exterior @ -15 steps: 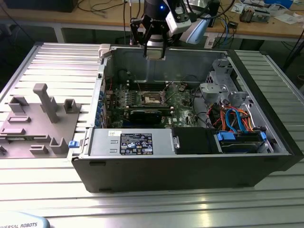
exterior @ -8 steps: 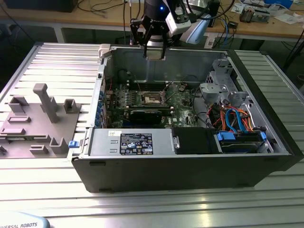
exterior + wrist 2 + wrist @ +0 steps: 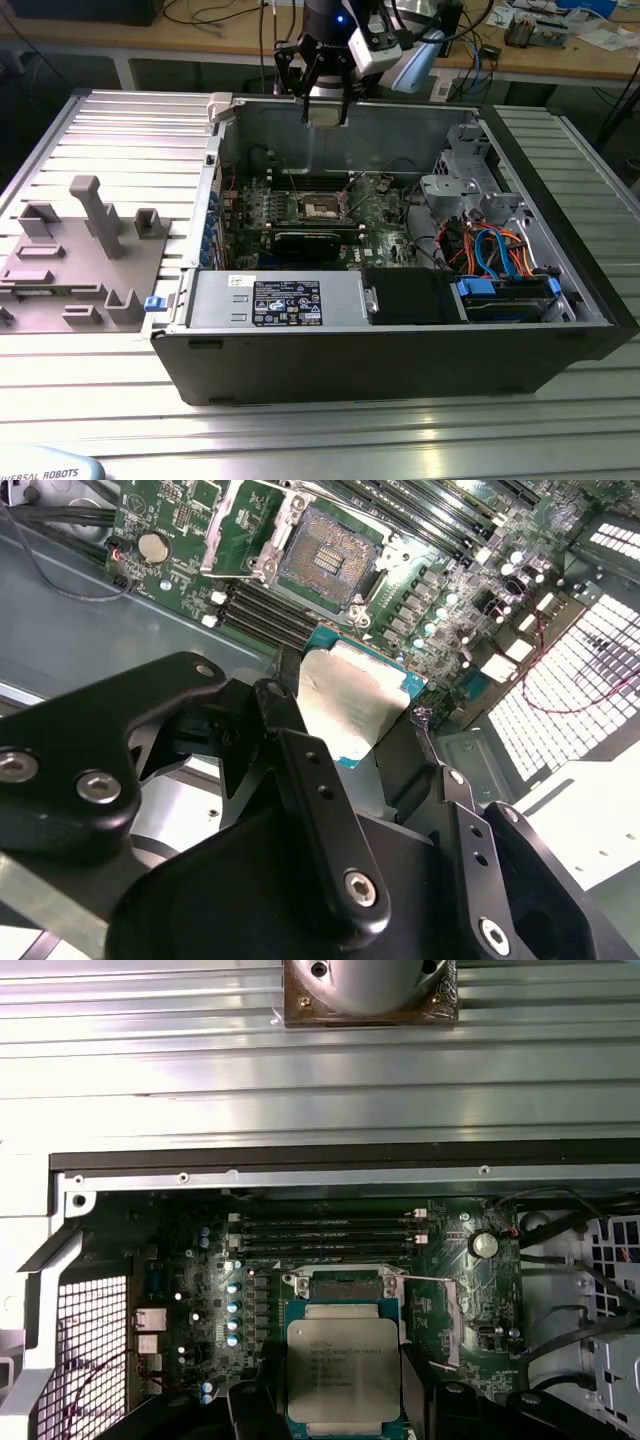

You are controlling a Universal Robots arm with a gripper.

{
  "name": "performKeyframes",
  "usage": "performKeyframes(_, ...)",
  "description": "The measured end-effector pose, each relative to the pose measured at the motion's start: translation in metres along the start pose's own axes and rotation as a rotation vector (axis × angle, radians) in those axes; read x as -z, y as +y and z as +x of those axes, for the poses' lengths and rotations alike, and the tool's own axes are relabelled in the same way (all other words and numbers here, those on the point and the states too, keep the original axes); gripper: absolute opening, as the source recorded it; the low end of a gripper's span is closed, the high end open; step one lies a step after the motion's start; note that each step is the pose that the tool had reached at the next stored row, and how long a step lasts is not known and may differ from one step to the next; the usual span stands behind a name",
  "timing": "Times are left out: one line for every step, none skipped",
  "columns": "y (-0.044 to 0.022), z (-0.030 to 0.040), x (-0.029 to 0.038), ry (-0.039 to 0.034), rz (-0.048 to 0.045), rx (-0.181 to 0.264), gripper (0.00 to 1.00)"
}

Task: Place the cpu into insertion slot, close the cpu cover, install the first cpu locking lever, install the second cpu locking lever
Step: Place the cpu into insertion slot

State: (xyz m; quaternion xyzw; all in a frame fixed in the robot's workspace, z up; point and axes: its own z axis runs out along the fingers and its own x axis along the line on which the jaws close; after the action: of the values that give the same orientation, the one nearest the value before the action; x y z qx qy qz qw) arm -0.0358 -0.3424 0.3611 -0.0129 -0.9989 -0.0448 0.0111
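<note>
My gripper (image 3: 325, 105) hangs over the far wall of the open computer case (image 3: 400, 350), shut on the cpu (image 3: 325, 113). In both wrist views the cpu (image 3: 355, 705) (image 3: 343, 1370) is a flat square chip with a silvery top and a teal edge, clamped between the black fingers (image 3: 300, 770). The insertion slot (image 3: 330, 555) (image 3: 325, 207) lies uncovered on the green board below, well apart from the chip, its contact field showing. The cpu cover (image 3: 235, 525) stands raised beside the slot. In the first wrist view the chip hides most of the insertion slot (image 3: 345, 1282).
Inside the case are a long black graphics card (image 3: 310, 243), a labelled power supply (image 3: 275, 300) and a drive cage with blue and orange cables (image 3: 500, 265). Memory slots (image 3: 325, 1230) run next to the socket. A grey fixture tray (image 3: 80, 250) lies at the exterior view's left.
</note>
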Motion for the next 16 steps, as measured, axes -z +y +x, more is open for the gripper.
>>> performKeyframes(0.0000,0.0000,-0.0003,0.0001,0.0000,0.000,0.54)
performKeyframes(0.0000,0.0000,-0.0005,0.0002,-0.0001,0.000,0.54)
performKeyframes(-0.0001,0.0000,-0.0009,0.0003,0.0000,0.000,0.54)
performKeyframes(-0.0001,-0.0001,-0.0013,0.0004,-0.0001,0.000,0.54)
performKeyframes(-0.0001,0.0000,-0.0014,0.0005,0.0000,0.000,0.54)
performKeyframes(-0.0002,-0.0001,-0.0020,0.0006,-0.0001,0.000,0.54)
performKeyframes(-0.0002,-0.0001,-0.0023,0.0007,0.0000,0.000,0.54)
performKeyframes(-0.0002,-0.0001,-0.0025,0.0008,0.0000,0.000,0.54)
performKeyframes(-0.0003,-0.0001,-0.0028,0.0009,0.0001,0.000,0.54)
performKeyframes(-0.0003,-0.0001,-0.0031,0.0009,0.0000,0.000,0.54)
performKeyframes(-0.0003,-0.0001,-0.0033,0.0011,0.0000,0.000,0.54)
performKeyframes(-0.0003,-0.0001,-0.0037,0.0011,0.0000,0.000,0.54)
performKeyframes(-0.0004,-0.0001,-0.0043,0.0013,0.0000,0.000,0.54)
performKeyframes(-0.0004,-0.0001,-0.0045,0.0014,0.0000,0.000,0.54)
performKeyframes(-0.0004,-0.0001,-0.0047,0.0014,0.0000,0.000,0.54)
performKeyframes(-0.0005,-0.0002,-0.0052,0.0015,-0.0001,0.000,0.54)
